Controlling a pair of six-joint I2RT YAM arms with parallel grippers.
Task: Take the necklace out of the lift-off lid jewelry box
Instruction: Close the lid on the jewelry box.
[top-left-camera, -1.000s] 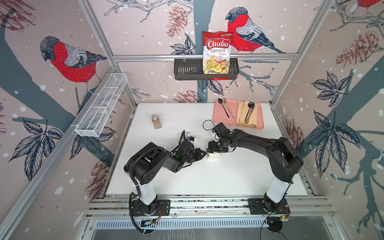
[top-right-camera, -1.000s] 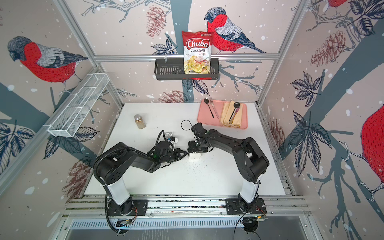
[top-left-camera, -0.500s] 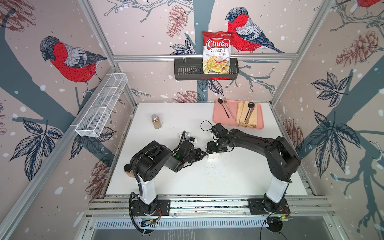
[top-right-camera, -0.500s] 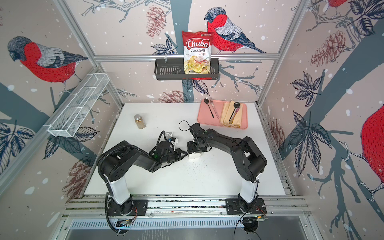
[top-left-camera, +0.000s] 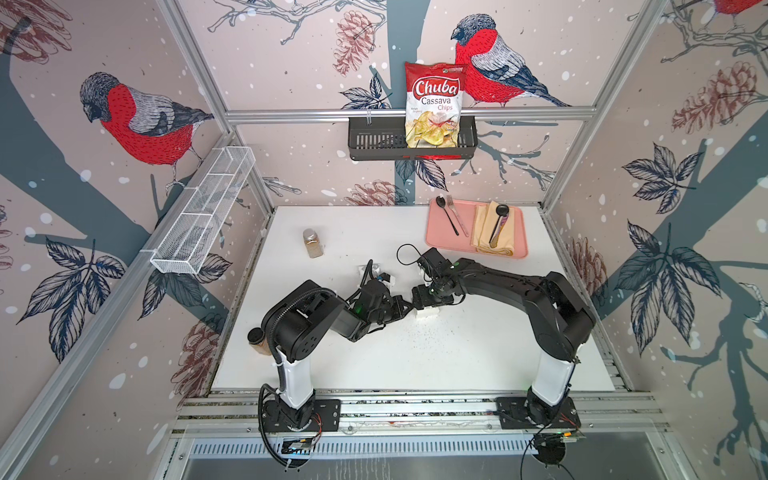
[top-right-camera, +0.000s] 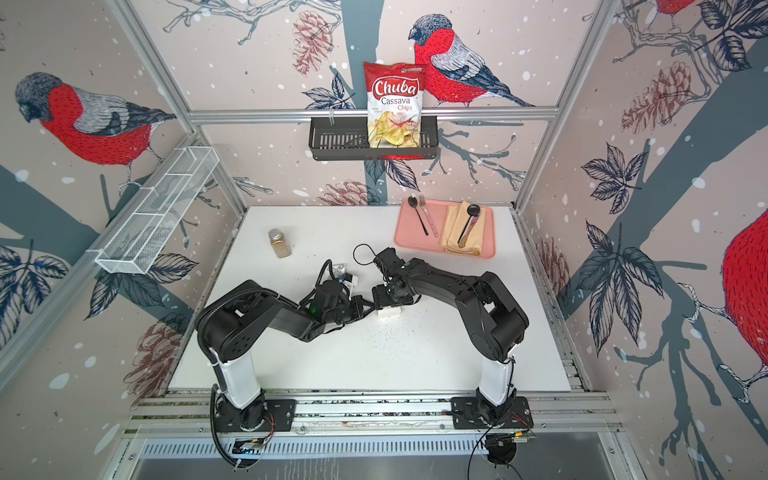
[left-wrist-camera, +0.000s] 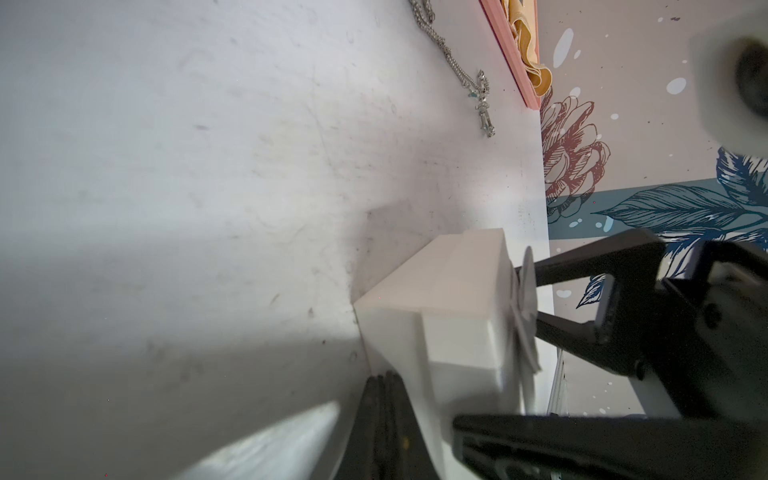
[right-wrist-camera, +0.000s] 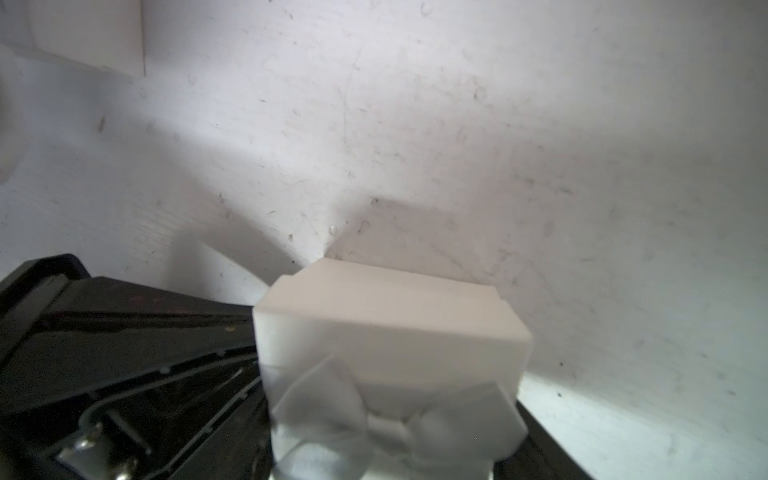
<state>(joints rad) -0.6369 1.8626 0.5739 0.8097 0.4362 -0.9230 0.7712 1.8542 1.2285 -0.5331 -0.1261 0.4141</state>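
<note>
The necklace (left-wrist-camera: 482, 99) lies on the desk (left-wrist-camera: 208, 166) beside the pink tray (left-wrist-camera: 512, 54), and the jewelry box (left-wrist-camera: 453, 307) is lidded, so extraction looks done. Left hand (left-wrist-camera: 382, 386), shut, braces the box; right hand (left-wrist-camera: 527, 294), wide astride its bow (right-wrist-camera: 390, 419), should lift clear.

We see the left arm (top-left-camera: 307, 320) swung inward, uncovering a brown jar (top-left-camera: 256, 341) at the surface's (top-left-camera: 457, 353) edge (hidden a second ago); the right tool (top-left-camera: 427, 300) edged toward that arm.

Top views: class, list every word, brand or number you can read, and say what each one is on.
"Chuba": brand, on the chip bag
"Cassava": same bag
"Chips": same bag
Fine print on the bag: too small to read.
No other readable text in any view.
</note>
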